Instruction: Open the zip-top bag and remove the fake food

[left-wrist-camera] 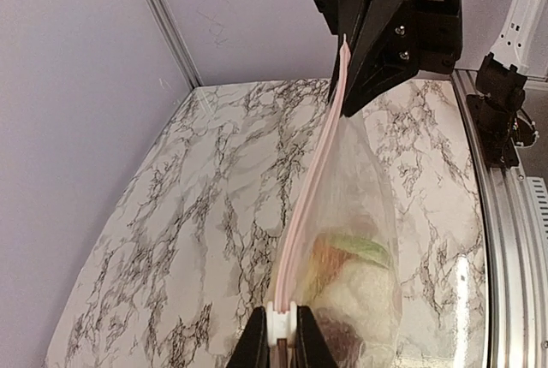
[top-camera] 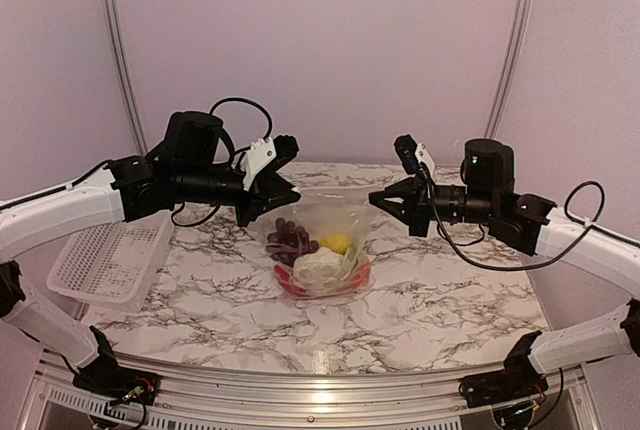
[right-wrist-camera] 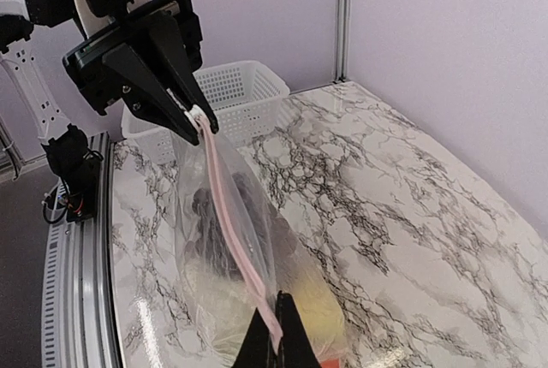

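Observation:
The clear zip-top bag (top-camera: 322, 250) hangs between my two grippers above the marble table, its pink zip strip (left-wrist-camera: 315, 175) stretched taut along the top. My left gripper (top-camera: 290, 195) is shut on the white slider (left-wrist-camera: 283, 321) partway along the strip. My right gripper (top-camera: 376, 200) is shut on the strip's right end (right-wrist-camera: 272, 321). Inside the bag lies the fake food: purple grapes (top-camera: 289, 238), a yellow piece (top-camera: 337, 242), white cauliflower (top-camera: 318, 265) and a red piece (top-camera: 294, 286). The zip looks closed along its length.
A white lattice basket (top-camera: 110, 260) stands at the table's left edge, also in the right wrist view (right-wrist-camera: 244, 94). An aluminium rail (top-camera: 320, 395) runs along the near edge. Lilac walls with metal posts enclose the back.

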Tool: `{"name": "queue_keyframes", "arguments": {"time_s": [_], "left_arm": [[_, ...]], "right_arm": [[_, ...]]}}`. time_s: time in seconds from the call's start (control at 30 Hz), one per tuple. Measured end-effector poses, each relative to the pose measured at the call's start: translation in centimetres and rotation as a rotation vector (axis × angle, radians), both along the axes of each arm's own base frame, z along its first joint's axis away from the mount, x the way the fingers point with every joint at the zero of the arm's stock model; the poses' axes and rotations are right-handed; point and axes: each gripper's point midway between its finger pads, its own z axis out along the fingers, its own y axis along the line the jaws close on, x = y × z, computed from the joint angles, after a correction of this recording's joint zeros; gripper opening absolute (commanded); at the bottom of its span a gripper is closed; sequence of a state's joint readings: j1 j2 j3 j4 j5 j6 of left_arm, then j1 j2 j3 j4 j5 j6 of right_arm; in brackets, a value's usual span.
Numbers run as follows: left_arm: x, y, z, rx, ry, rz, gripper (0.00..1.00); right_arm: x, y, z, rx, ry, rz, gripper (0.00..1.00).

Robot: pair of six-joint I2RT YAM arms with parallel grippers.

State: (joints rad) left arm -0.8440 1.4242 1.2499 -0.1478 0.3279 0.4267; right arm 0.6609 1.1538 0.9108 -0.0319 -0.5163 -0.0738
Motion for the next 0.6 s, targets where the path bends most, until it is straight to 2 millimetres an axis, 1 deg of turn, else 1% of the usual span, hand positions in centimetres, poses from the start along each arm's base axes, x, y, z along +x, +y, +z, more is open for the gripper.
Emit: {"name": "queue_keyframes", "arguments": {"time_s": [0.1, 0.23, 0.37, 0.5, 0.6], "left_arm": [[0.8, 2.3, -0.1, 0.008, -0.006, 0.049, 0.01], [1.4, 4.3, -0.3, 0.020, -0.011, 0.092, 0.01], [1.7, 5.9, -0.8, 0.037, -0.018, 0.123, 0.00], [2.4, 7.3, -1.0, 0.060, -0.034, 0.163, 0.00], [2.6, 7.7, -1.2, 0.074, -0.052, 0.167, 0.00]], "right_arm": [[0.1, -0.9, 0.3, 0.013, -0.001, -0.026, 0.00], [0.0, -1.7, 0.3, 0.021, 0.002, -0.051, 0.00], [-0.4, -2.5, 0.1, 0.019, 0.011, -0.080, 0.00], [-0.4, -3.6, 0.3, 0.011, 0.009, -0.127, 0.00], [-0.5, -4.1, 0.3, 0.003, 0.010, -0.146, 0.00]]}}
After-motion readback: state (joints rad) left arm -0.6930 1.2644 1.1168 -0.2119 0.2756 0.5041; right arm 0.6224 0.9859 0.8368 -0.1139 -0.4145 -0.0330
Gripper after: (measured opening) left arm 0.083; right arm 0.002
